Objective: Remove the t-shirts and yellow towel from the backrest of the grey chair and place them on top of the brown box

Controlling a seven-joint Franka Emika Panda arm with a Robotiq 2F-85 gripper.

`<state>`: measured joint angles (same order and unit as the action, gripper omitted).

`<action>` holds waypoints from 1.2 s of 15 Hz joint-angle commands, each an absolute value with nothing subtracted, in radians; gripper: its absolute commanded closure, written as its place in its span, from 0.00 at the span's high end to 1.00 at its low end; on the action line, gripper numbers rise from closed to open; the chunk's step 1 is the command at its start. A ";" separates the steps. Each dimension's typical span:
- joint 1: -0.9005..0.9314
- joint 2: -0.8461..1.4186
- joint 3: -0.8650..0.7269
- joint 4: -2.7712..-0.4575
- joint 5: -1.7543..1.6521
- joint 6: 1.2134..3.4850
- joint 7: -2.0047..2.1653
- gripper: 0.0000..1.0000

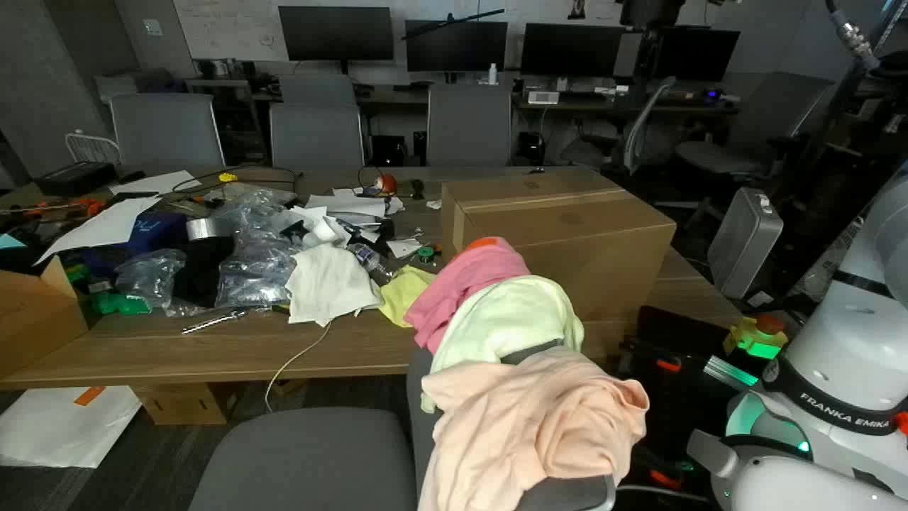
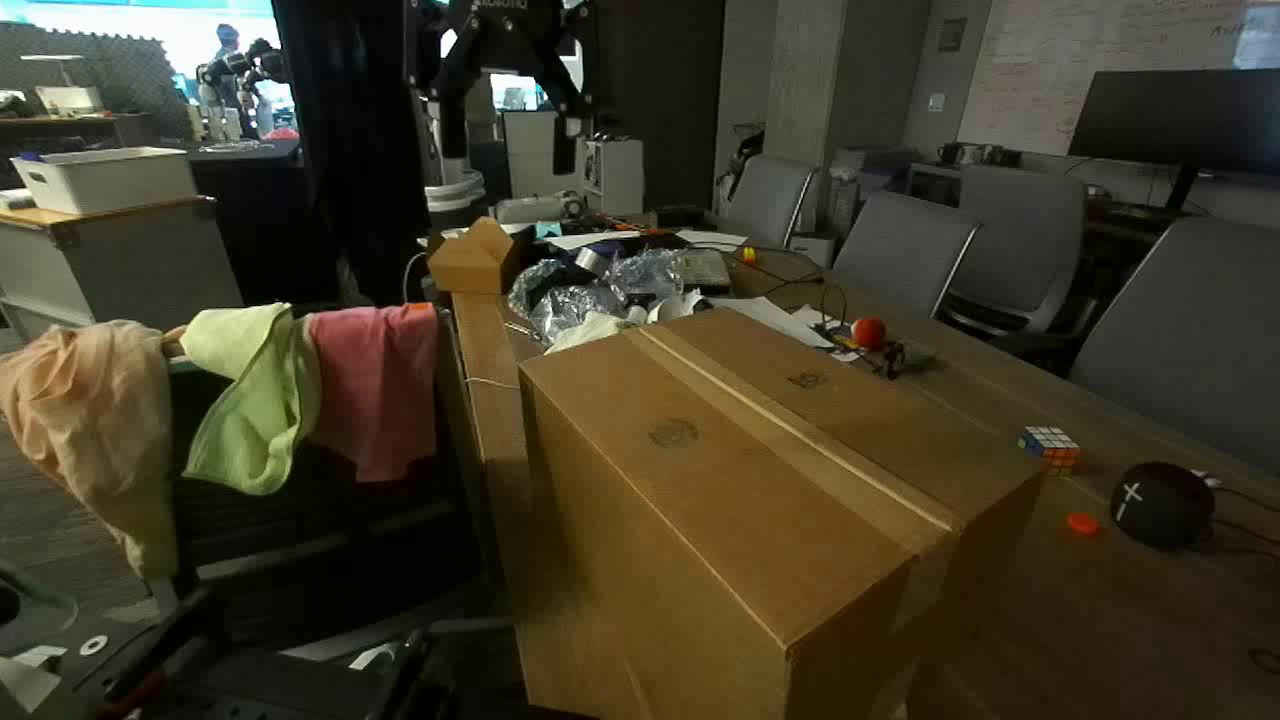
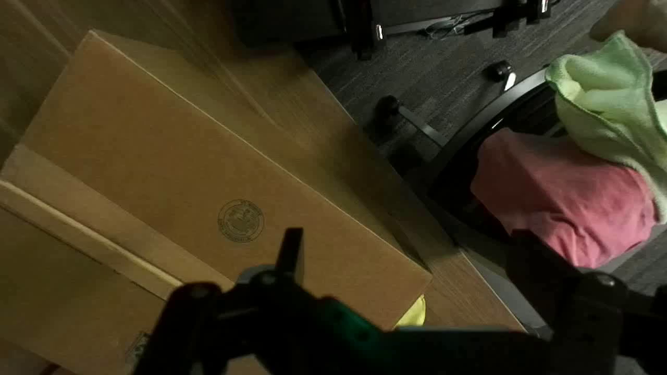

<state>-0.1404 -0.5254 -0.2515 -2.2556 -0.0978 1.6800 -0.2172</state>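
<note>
I have my Robotiq gripper (image 2: 510, 158) at the top of the frame, left of centre, in an exterior view, its jaws spread wide and holding nothing. In my wrist view its fingers stand far apart along the bottom of the frame: one shows against the brown cardboard box (image 3: 156, 156), the other shows close to the hot pink t-shirt (image 3: 563, 192), and I cannot judge the height between them.

All three cloths hang over the backrest of the grey office chair (image 1: 319, 461), whose seat takes the bottom of the frame in an exterior view. There the peach t-shirt (image 1: 532, 426) is draped over the near end at lower centre, the pale yellow-green towel (image 1: 511, 312) lies next to it over the middle, and the hot pink t-shirt hangs at the end beside the wooden table (image 1: 213, 355).

I see the box standing on that table in both exterior views, its flat top taped along the seam. A bright yellow rag (image 1: 406, 294) lies between the hot pink t-shirt and a white cloth (image 1: 330, 284), left of centre. In an exterior view a Rubik's cube (image 2: 1050, 448) sits at the right, beside the box's corner, near a round black object (image 2: 1165, 510). My white Franka arm (image 1: 837, 326) takes the right edge in an exterior view.
</note>
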 commanded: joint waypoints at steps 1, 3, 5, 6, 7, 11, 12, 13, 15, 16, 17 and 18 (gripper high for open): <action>-0.149 -0.523 -0.245 -2.249 -0.094 1.678 -0.221 1.00; -0.149 -0.526 -0.245 -2.243 -0.094 1.678 -0.221 1.00; -0.148 -0.526 -0.243 -2.242 -0.093 1.679 -0.217 1.00; -0.141 -0.515 -0.232 -2.236 -0.100 1.676 -0.217 1.00; -0.137 -0.509 -0.223 -2.236 -0.104 1.672 -0.217 1.00; -0.096 -0.474 -0.122 -2.244 -0.154 1.656 -0.192 1.00; -0.079 -0.463 -0.091 -2.245 -0.170 1.646 -0.190 1.00; -0.064 -0.450 -0.059 -2.245 -0.194 1.640 -0.181 1.00; -0.028 -0.424 -0.005 -2.242 -0.235 1.627 -0.174 1.00; -0.010 -0.408 0.018 -2.240 -0.253 1.620 -0.174 1.00; 0.009 -0.394 0.039 -2.239 -0.268 1.617 -0.174 1.00; 0.026 -0.385 0.057 -2.239 -0.279 1.611 -0.178 1.00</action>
<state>-0.0176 -0.4203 0.0164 -2.2626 -0.2298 1.6428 -0.1816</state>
